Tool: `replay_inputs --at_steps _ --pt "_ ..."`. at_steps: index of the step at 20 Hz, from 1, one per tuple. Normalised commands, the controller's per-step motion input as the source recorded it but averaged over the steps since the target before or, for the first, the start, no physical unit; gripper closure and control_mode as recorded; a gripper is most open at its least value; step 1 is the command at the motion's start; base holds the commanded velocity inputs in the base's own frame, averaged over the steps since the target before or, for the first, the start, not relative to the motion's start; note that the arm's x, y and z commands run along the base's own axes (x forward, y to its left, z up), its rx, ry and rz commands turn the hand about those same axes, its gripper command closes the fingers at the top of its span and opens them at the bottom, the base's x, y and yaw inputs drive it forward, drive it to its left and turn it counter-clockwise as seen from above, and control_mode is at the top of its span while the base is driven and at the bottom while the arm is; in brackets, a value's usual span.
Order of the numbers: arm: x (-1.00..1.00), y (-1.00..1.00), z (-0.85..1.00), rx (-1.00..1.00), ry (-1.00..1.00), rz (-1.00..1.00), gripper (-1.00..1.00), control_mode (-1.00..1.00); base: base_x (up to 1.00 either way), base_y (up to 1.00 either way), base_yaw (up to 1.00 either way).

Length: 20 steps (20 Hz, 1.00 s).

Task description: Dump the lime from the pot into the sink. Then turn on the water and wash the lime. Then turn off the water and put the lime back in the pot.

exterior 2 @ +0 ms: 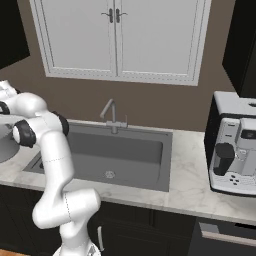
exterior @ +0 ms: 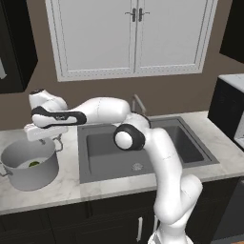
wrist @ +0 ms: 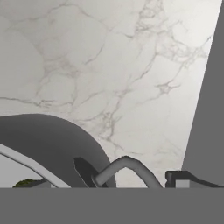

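Note:
The light-grey pot (exterior: 28,164) stands on the marble counter left of the sink (exterior: 143,147). The lime (exterior: 34,164) lies inside it and peeks over the rim as a green speck, the lime (wrist: 26,182). My gripper (exterior: 50,139) hangs over the pot's right rim. In the hand view my gripper (wrist: 131,175) straddles the pot's loop handle (wrist: 124,168). The left fingertip (wrist: 85,170) sits against the handle and the right one stands close beside it. The faucet (exterior: 138,102) rises behind the basin. The round drain (exterior: 137,167) shows in the basin floor.
White wall cabinets (exterior: 133,33) hang above the faucet. A coffee machine (exterior 2: 235,145) stands on the counter right of the sink. My arm's elbow (exterior: 128,138) reaches across the basin's left half. The sink's dark edge (wrist: 210,109) runs close to the pot.

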Motion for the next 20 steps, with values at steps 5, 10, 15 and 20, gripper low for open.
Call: replay_inputs --at_steps 5,10,15,20 --pt "-0.35 -0.12 0.66 0.11 -0.02 -0.02 1.00 -1.00 0.00 0.00 0.00" --pt "-0.15 -0.44 0.61 0.06 -0.01 -0.18 1.00 -1.00 0.00 0.00 0.00" --pt "0.00 -0.81 0.17 0.00 0.00 -0.32 1.00 -1.00 0.00 0.00 0.00" --pt "-0.09 -0.99 0.18 0.06 0.00 -0.38 1.00 -1.00 0.00 0.00 0.00"
